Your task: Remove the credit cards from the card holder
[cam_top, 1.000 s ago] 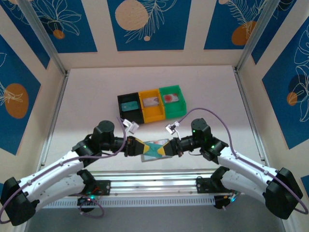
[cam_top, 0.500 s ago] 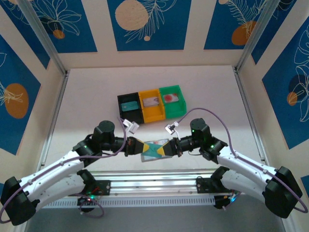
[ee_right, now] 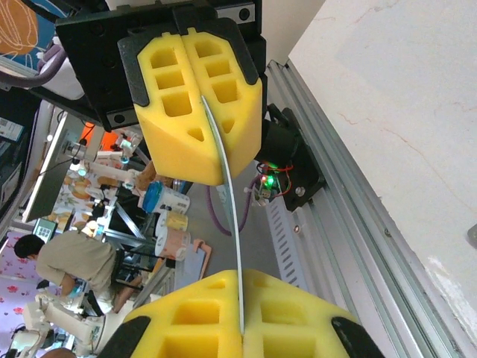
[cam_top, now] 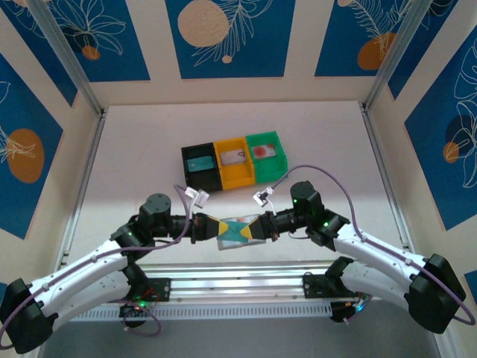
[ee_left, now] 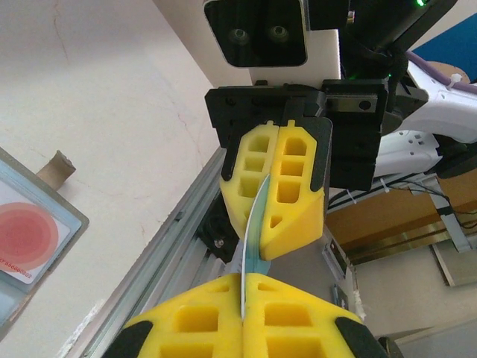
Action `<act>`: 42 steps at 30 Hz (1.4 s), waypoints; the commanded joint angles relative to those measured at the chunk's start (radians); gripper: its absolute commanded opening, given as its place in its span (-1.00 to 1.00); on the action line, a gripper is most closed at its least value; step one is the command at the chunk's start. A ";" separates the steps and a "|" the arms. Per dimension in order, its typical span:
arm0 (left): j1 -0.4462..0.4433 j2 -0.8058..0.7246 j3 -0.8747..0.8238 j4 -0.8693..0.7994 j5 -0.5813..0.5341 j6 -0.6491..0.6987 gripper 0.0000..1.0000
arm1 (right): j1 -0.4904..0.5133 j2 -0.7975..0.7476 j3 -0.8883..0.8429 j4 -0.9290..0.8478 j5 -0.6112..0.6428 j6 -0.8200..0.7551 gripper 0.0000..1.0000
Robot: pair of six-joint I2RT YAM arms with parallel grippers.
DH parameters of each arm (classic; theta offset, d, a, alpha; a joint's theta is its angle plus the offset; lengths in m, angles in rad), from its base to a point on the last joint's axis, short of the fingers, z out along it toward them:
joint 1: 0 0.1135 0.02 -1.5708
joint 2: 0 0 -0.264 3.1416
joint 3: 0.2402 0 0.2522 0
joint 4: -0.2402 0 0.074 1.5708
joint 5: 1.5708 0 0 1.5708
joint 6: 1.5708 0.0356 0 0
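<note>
A thin teal card hangs edge-on between my two grippers, well above the table near the front rail. My left gripper is shut on its left end and my right gripper is shut on its right end. In the left wrist view the card runs from my own pads to the right gripper's pads. The right wrist view shows the same card bowed slightly. The card holder lies open on the table, with a red-dot card in its clear pocket.
Black, orange and green bins stand in a row behind the grippers, each with a card inside. The aluminium front rail runs just below the held card. Open table lies to the left and right.
The left arm has shifted: its elbow and wrist moved a little toward the near edge. The left gripper has closed and the right one stays shut on the card, which has hardly moved.
</note>
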 commanded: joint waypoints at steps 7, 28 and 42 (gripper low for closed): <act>0.011 -0.088 0.060 -0.186 -0.227 0.117 -1.00 | -0.010 -0.043 0.108 -0.261 0.136 -0.127 0.01; 0.362 0.287 0.400 -0.388 -0.427 0.284 -1.00 | -0.022 -0.290 0.372 -1.037 1.006 -0.329 0.64; 0.499 0.594 0.499 -0.213 -0.380 0.228 -1.00 | -0.007 -0.431 0.405 -1.106 1.172 -0.366 0.58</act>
